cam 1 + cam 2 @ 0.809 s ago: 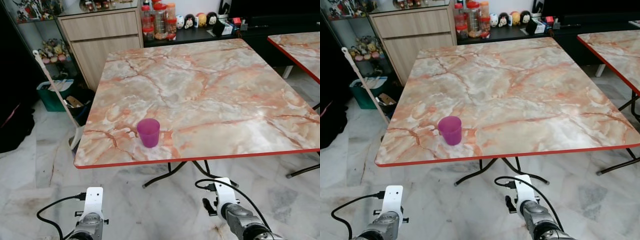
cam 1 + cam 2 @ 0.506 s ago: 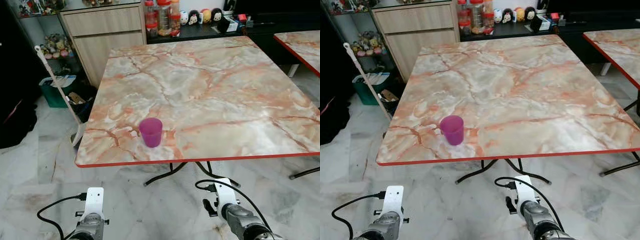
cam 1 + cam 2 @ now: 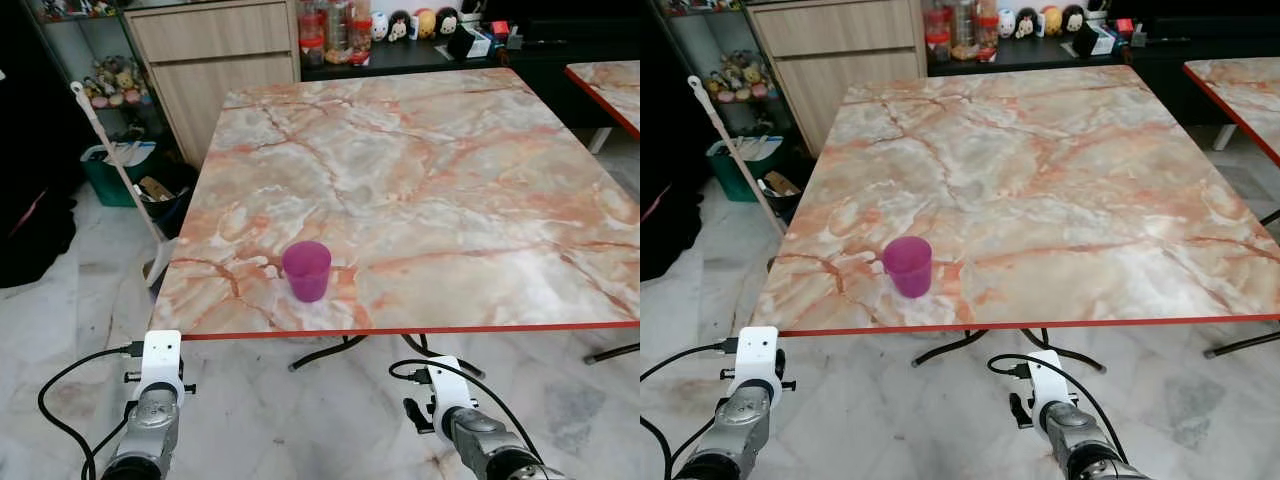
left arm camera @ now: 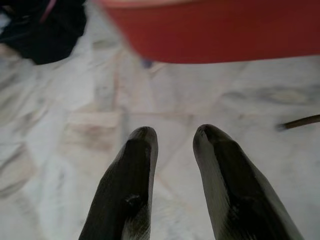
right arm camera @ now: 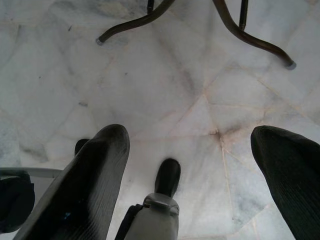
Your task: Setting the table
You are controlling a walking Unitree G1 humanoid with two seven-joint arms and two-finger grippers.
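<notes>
One item sits on the tabletop [image 3: 430,180] so far: a purple cup [image 3: 306,270], upright near the front edge, left of centre. Left end effector [image 4: 172,145] has risen since a moment ago, fingers slightly parted and holding nothing, with the tabletop's red edge just above it. Table now appears slightly closer in both eye views, so the camera has advanced a little. Right end effector [image 5: 187,150] hangs low over the floor [image 5: 165,85], fingers spread wide, empty. Judgement: approach under way; cup placed, remaining settings not yet brought.
</notes>
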